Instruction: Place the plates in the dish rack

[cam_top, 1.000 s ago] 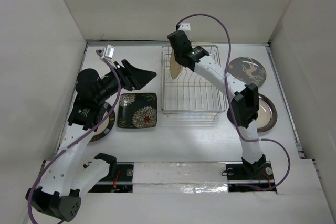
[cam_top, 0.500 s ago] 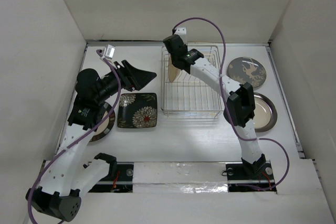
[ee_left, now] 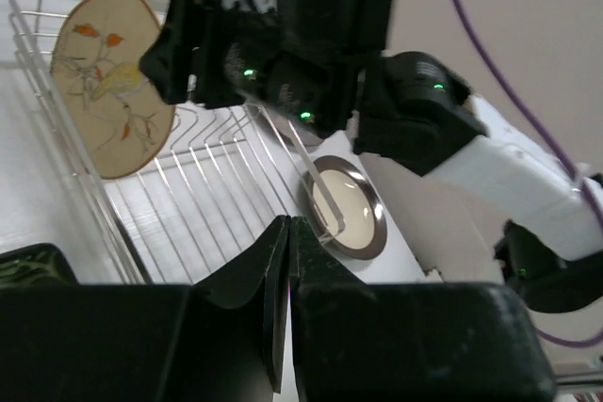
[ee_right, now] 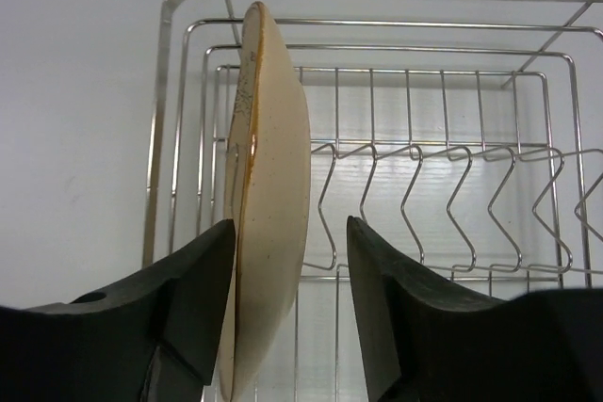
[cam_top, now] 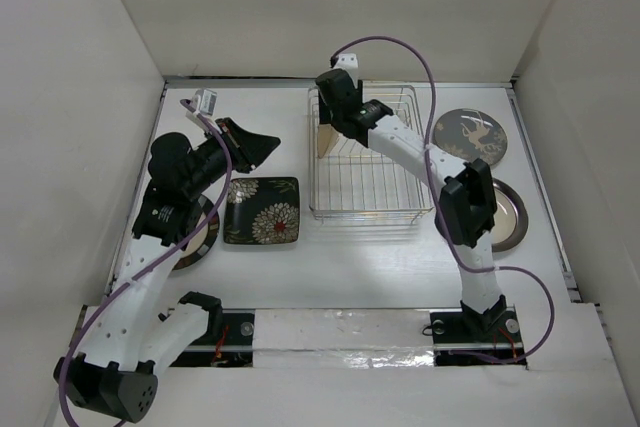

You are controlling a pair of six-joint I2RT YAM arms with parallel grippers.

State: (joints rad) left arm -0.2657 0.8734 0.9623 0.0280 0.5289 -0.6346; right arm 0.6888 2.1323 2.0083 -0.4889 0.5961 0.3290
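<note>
right gripper (ee_right: 290, 225): hung over the left end of the dish rack (cam_top: 370, 213), jaws spread, one finger on each side of the tan plate (ee_right: 273, 176); the left finger sat at the plate's rim and the right finger stood clear of it.
tan plate: stood on edge, nearly upright, at the left end of the dish rack, beside the row of wire prongs; its painted face, with orange leaves, showed in the left wrist view.
left gripper (ee_left: 287, 225): raised above the table (cam_top: 380, 272) to the left of the dish rack, pointing toward it, jaws pressed together with nothing between them.
square plate (cam_top: 262, 210): black with white and red flowers, flat on the table just left of the rack's near corner.
bird plate (cam_top: 470, 135): dark, round, with pale markings, flat to the right of the rack, on the far side.
cream-centred plate (cam_top: 508, 215): round, flat to the right of the rack, partly hidden by the right arm.
striped plate (cam_top: 197, 245): round, flat, mostly hidden under the left arm.
</note>
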